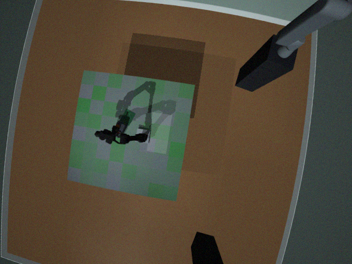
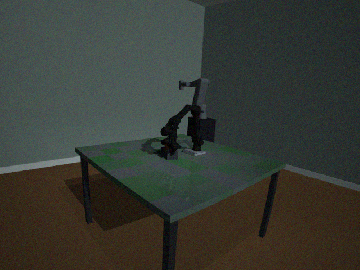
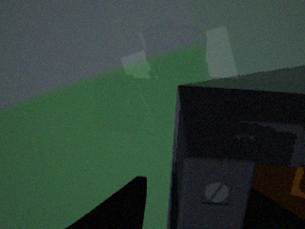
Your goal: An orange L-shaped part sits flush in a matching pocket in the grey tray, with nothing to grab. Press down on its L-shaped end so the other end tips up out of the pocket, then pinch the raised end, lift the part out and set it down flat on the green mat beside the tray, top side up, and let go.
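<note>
The grey tray (image 3: 178, 129) (image 2: 172, 155) is a raised block; in the wrist view its corner and a screw head fill the lower right. The orange part (image 3: 272, 183) shows only in part at the right edge of the wrist view, with a brighter patch; whether it is tipped cannot be told. My gripper (image 3: 190, 189) is partly open, one dark finger outside the tray's left wall and the other over the orange part. Nothing shows pinched. The gripper hides most of the part in the top and exterior views. The green mat (image 1: 131, 114) is a dark green patch beside the tray in the top view.
My arm's base stands on a pale plate (image 2: 188, 151) beside the tray. The table top (image 1: 113, 170) (image 2: 185, 185) has a green and grey checked pattern. A grey arm (image 1: 301, 22) (image 2: 200, 93) on a dark block (image 1: 264, 65) (image 2: 210, 130) stands off the table.
</note>
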You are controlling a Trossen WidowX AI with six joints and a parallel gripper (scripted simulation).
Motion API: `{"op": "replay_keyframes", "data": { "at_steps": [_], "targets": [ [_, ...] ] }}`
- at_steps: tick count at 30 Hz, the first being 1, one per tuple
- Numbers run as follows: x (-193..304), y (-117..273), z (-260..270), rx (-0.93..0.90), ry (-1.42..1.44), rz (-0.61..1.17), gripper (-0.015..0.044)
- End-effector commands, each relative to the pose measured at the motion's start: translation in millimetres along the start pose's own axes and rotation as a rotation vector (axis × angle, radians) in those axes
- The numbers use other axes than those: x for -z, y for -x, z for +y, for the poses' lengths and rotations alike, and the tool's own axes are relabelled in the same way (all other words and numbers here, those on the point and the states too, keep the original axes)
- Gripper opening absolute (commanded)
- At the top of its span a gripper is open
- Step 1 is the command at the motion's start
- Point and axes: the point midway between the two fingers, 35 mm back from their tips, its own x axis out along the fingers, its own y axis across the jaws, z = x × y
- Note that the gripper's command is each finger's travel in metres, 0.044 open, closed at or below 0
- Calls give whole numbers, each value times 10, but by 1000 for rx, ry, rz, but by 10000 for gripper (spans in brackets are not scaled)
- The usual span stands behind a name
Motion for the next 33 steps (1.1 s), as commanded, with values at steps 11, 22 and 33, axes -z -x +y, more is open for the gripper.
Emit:
{"op": "replay_keyframes", "data": {
  "at_steps": [11, 22, 33],
  "targets": [
    [24, 121, 102, 9, -6, 13, 180],
    [-2, 968, 8, 10, -6, 13, 180],
    [3, 1029, 7, 4, -10, 7, 180]
  ]
}}
